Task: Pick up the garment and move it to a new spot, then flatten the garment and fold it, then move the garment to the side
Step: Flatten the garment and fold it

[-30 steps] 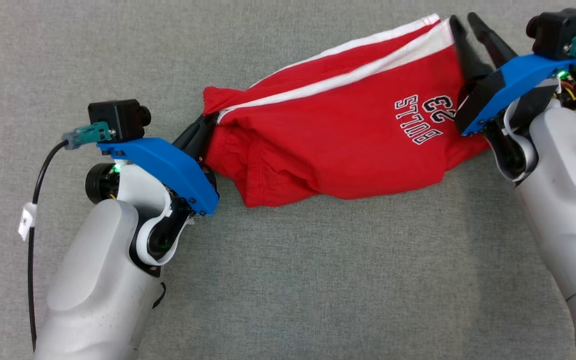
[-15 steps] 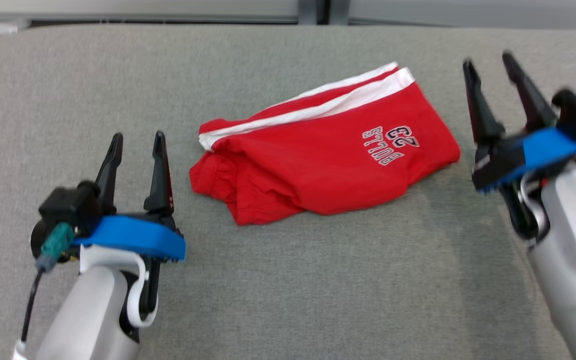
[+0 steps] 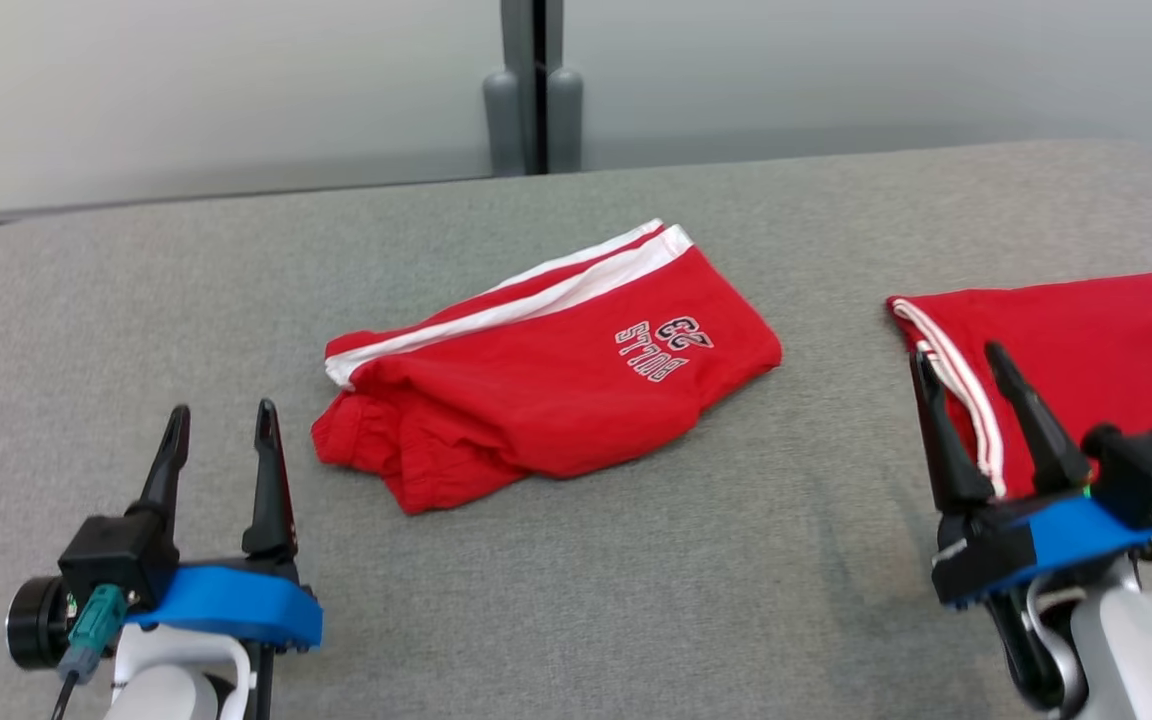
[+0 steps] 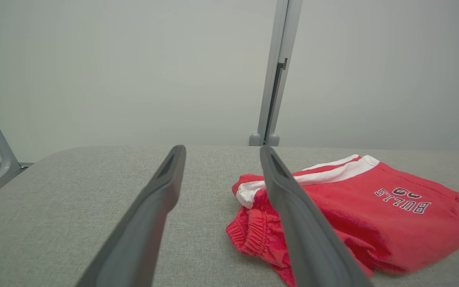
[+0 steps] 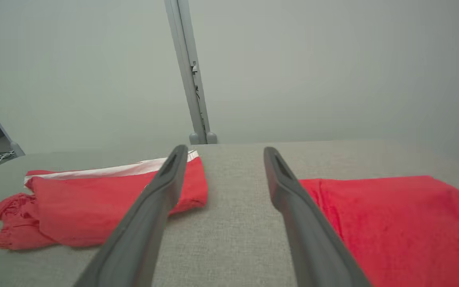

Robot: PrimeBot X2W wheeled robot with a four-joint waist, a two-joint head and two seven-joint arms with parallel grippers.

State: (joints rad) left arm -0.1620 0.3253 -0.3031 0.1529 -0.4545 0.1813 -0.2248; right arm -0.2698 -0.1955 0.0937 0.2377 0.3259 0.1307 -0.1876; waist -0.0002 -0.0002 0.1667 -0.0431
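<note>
Head view places a pair of soft red shorts, with white side stripes and a "BULLS 23" print in white letters, near the middle of the grey fabric-covered tabletop. The red shorts lie folded into a slanted bundle. The gathered waistband end sits nearer and to the left, and the striped hem end sits farther and to the right. The print reads upside down from the robot's side.

The left gripper sits at the near left, its two long dark fingers standing apart and pointing toward the far side with nothing between them. It is near the waistband end but clear of the cloth. In the left wrist view the fingers frame bare tabletop and the waistband end of the shorts, which run on behind and past the right finger.

The right gripper is at the near right, fingers spread wide and empty. In the head view its tips overlap the white-striped left edge of a second red garment, which is spread flat at the far right, well apart from the shorts. The right wrist view shows bare tabletop between the fingers, with the shorts to the left and the second red garment to the right.

Beyond the far edge stands a pale wall with a grey vertical post.
</note>
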